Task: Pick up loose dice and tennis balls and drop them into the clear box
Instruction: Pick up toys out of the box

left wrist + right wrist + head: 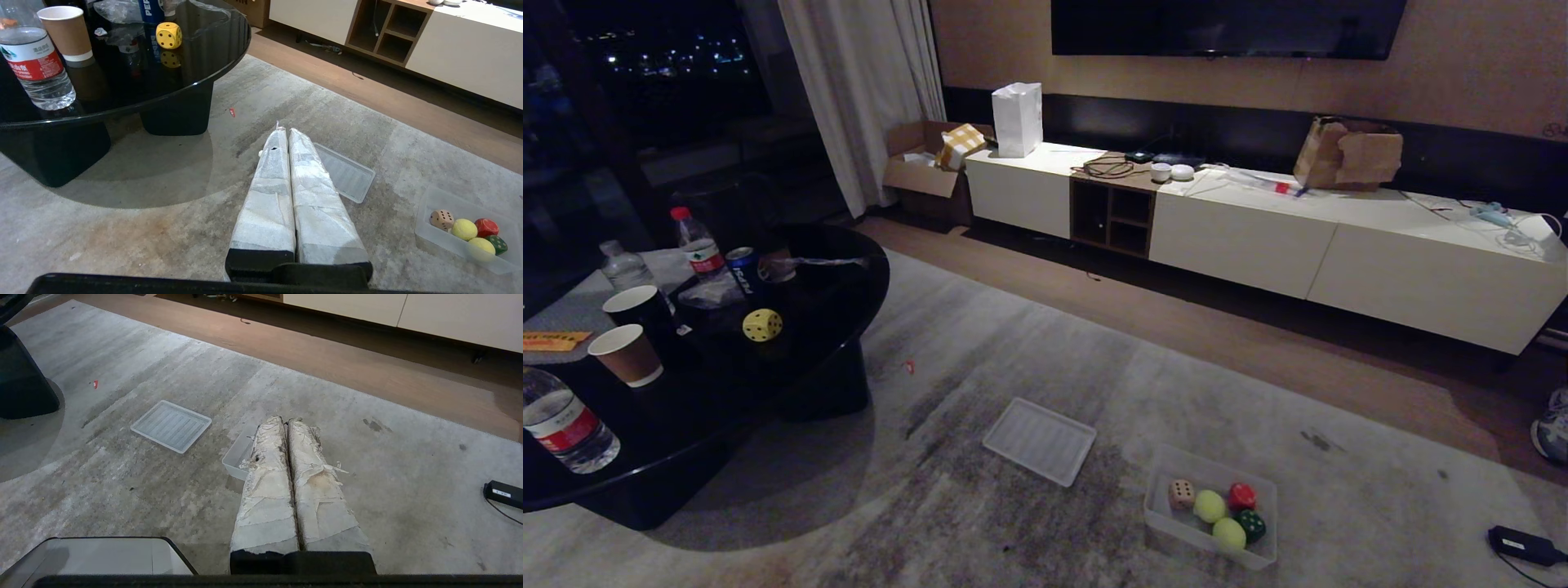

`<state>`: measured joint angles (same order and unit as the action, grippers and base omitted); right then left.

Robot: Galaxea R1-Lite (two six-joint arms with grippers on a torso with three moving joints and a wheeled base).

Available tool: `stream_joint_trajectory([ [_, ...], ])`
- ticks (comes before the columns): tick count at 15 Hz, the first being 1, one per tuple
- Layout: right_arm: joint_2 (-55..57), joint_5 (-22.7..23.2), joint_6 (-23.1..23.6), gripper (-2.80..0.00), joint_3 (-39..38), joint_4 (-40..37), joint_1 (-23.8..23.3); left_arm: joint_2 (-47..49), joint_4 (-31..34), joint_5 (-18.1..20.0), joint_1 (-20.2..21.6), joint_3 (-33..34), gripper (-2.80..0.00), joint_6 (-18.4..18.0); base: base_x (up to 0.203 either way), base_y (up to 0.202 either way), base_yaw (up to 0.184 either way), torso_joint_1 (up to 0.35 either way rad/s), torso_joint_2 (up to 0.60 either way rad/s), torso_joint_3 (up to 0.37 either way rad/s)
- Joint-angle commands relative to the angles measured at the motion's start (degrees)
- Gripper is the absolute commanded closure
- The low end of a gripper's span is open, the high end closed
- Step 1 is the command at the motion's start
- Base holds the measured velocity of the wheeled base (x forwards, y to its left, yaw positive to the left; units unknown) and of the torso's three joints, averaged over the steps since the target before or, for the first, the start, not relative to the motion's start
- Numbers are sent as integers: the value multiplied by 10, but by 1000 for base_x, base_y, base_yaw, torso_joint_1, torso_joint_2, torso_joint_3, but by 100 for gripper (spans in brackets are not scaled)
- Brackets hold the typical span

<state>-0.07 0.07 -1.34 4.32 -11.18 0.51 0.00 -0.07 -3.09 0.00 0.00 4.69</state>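
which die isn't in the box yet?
The yellow die, sitting on the black table near the cups. The beige die, red die and green die already lie inside the clear box.

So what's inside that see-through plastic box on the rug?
The clear plastic box holds a cream die, two yellow-green tennis balls, a red die and a dark green die. Anything beneath them is hidden.

Left end effector (pixel 284 132), right end effector (pixel 287 421): white-taped fingers (tape frayed), black bases
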Motion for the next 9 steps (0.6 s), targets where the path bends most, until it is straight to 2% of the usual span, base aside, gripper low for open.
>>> stream_joint_trajectory([
  [1, 2, 0, 0, 0, 0, -1, 0, 1, 0, -1, 0, 1, 0, 1, 0, 0, 0, 0, 0, 0],
  [4, 1, 0, 0, 0, 0, -1, 0, 1, 0, -2, 0, 1, 0, 1, -2, -2, 26, 0, 1, 1],
  [9, 2, 0, 0, 0, 0, -1, 0, 1, 0, -2, 0, 1, 0, 1, -2, -7, 155, 2, 2, 3],
])
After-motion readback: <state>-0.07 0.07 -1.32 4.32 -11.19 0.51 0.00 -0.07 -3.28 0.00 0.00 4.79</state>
